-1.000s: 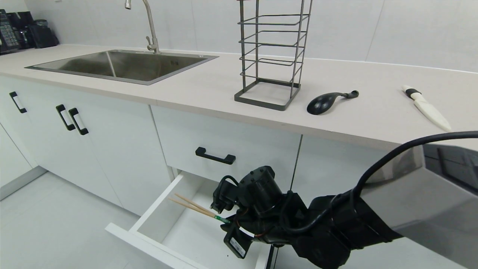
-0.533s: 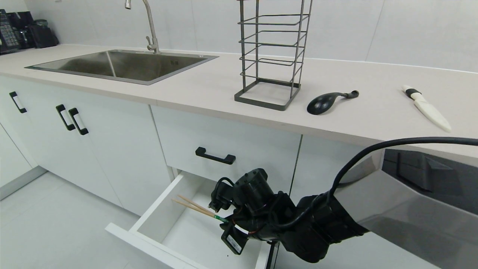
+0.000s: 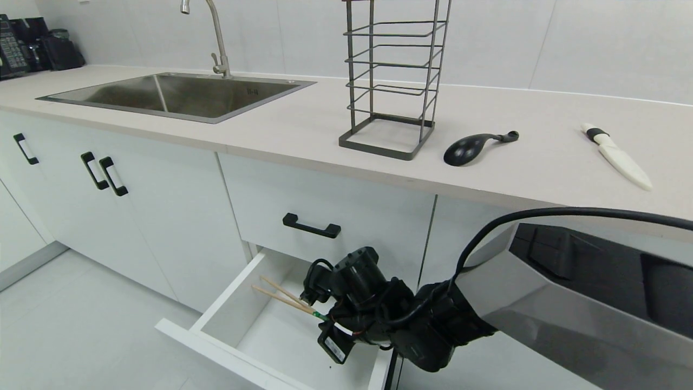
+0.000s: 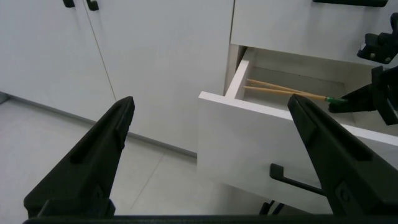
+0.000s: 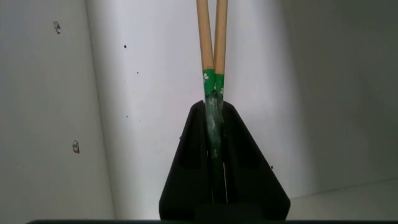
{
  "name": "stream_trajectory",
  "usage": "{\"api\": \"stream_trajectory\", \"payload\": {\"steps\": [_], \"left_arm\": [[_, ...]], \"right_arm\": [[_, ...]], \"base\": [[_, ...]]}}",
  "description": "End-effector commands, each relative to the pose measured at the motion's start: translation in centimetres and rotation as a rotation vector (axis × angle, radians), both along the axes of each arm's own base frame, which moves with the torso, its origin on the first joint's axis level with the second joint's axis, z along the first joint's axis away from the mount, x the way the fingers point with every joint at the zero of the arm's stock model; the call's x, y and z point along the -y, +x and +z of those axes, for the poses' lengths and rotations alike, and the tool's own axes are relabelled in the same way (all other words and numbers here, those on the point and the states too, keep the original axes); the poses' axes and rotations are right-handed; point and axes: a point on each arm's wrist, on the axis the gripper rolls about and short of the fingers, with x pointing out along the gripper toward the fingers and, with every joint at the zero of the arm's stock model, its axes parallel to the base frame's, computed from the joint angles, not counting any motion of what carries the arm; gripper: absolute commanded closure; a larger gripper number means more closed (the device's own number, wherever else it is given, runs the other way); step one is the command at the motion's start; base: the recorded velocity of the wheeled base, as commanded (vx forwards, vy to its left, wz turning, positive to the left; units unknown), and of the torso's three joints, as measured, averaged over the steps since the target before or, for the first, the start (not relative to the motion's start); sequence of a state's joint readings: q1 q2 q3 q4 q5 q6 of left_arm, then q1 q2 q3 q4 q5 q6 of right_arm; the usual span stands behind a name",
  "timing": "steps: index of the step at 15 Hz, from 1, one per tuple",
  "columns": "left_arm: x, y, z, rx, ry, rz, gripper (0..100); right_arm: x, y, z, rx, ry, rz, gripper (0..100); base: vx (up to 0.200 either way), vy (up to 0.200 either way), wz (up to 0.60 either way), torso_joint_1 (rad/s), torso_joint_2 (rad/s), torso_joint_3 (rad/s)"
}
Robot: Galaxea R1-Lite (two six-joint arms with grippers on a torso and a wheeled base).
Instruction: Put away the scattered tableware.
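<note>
Two chopsticks pinched over the open drawer, lower middle of the head frame.

My right gripper [image 3: 325,318] is clamped on the green-banded ends of the chopsticks [image 3: 284,297], so the slim, smooth wooden shafts jut out low over the white drawer [image 3: 216,325], ready, I'd judge, to be dropped in. My left gripper [image 4: 211,102] hangs spread wide and holds nothing, outside the drawer front. A glossy black spoon [image 3: 471,147] and a white knife [image 3: 617,157] lie on the matte countertop [image 3: 303,124], upper right.

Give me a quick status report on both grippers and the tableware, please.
Right gripper shut on chopsticks over open drawer. Left gripper open, empty, outside drawer. Black spoon, white knife on countertop. Nothing blocking.
</note>
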State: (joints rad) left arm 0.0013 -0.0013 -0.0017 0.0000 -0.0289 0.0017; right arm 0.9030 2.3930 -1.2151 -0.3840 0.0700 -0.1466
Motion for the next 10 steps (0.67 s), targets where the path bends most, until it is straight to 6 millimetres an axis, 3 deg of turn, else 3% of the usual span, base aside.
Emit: {"api": "stream_trajectory", "payload": {"steps": [1,5,6,10], "left_arm": [[0.0,0.0,0.0,-0.001,0.000,0.000,0],[0.0,0.0,0.0,-0.001,0.000,0.000,0],[0.0,0.0,0.0,-0.001,0.000,0.000,0],[0.0,0.0,0.0,-0.001,0.000,0.000,0]], "right_arm": [[-0.5,-0.1,-0.6,-0.002,0.003,0.014,100],[-0.4,-0.6,-0.9,-0.009,-0.017,0.019,100],[-0.2,-0.8,-0.9,-0.016,-0.024,0.018,0],[0.0,-1.8,1.4,0.006,0.004,0.033,0]], "base": [[0.000,0.000,0.00,0.000,0.00,0.000],[0.000,0.000,0.00,0.000,0.00,0.000],[0.000,0.000,0.00,0.000,0.00,0.000],[0.000,0.000,0.00,0.000,0.00,0.000]]}}
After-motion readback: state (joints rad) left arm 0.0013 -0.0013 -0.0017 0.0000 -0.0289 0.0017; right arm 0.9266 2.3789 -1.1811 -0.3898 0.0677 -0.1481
